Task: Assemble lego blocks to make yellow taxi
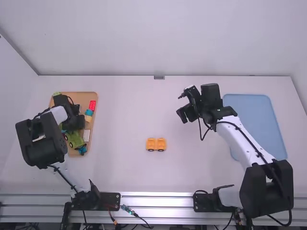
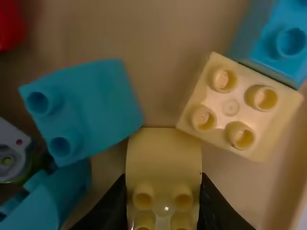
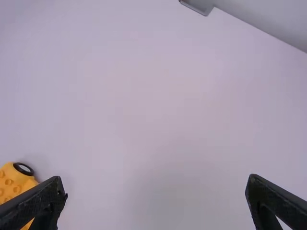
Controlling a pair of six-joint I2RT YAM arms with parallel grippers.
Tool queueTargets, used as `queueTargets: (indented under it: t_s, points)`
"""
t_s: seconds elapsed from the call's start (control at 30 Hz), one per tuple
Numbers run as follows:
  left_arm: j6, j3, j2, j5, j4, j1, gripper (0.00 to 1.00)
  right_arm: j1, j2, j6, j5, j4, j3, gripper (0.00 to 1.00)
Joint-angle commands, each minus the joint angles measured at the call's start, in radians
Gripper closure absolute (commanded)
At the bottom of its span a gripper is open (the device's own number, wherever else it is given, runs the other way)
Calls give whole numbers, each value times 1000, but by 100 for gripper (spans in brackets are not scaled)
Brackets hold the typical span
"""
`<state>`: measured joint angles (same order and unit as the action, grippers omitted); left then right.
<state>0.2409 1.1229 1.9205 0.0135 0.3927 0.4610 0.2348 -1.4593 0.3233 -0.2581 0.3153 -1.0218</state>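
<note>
Taxi base: The orange-yellow wheeled base (image 1: 156, 144) sits near the middle of the white surface (image 1: 125, 115), wheels at its edge. Its studs are bare, so nothing is stacked on it. You see two halves side by side; whether they are one piece, you cannot tell.
Left pincer: In the left wrist view, your left pincer (image 2: 164, 186) is closed on a yellow curved block (image 2: 163, 151), one finger against each side, studs facing the camera.
Block tray: The yellow curved block is at the wooden tray (image 1: 82, 98), at the far left. Just beside it are a pale yellow four-stud block (image 2: 230, 108) and a teal block (image 2: 91, 108). A red block (image 1: 92, 105) and a green wheeled piece (image 1: 76, 139) are in the tray too.
Right pincer: Your right pincer (image 3: 156, 178) is spread wide and holds nothing, to the right of the base and farther from you.
Blue mat: A blue mat (image 1: 252, 120) lies at the far right.
Done: The base is out on the surface, and a block is gripped.
Left to do: Probably most of the build: bring the gripped block over, line it up with the studs, press it down, then add whatever else the taxi needs.
</note>
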Motion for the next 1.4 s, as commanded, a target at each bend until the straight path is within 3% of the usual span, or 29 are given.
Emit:
queueTargets:
  t_s: [0.0, 0.2, 0.23, 0.37, 0.53, 0.83, 1.17, 1.37]
  points:
    - [-68, 19, -32, -3, 32, 4, 81, 0, -8, -1, -4, 1, -29, 1]
    - [-59, 71, -95, 69, 147, -30, 91, 0, -8, -11, -4, 44, -63, 1]
    - [-23, 67, -119, 117, 149, -53, 98, 0, -8, -11, -4, 58, -73, 1]
    - [-1, 55, -159, 145, 137, -109, 98, 0, -8, -11, -4, 64, -79, 1]
    - [119, 37, -206, 191, 127, -273, 98, -20, -8, -46, -3, 54, -79, 1]
    - [255, 37, -208, 234, 79, -648, 98, -151, 27, -182, -4, 88, -78, 1]
    - [348, 92, -182, 230, 73, -969, 98, -320, 124, -215, -4, 203, -76, 1]
    - [384, 165, -113, 152, 105, -1103, 98, -408, 208, -246, 4, 130, 44, 1]
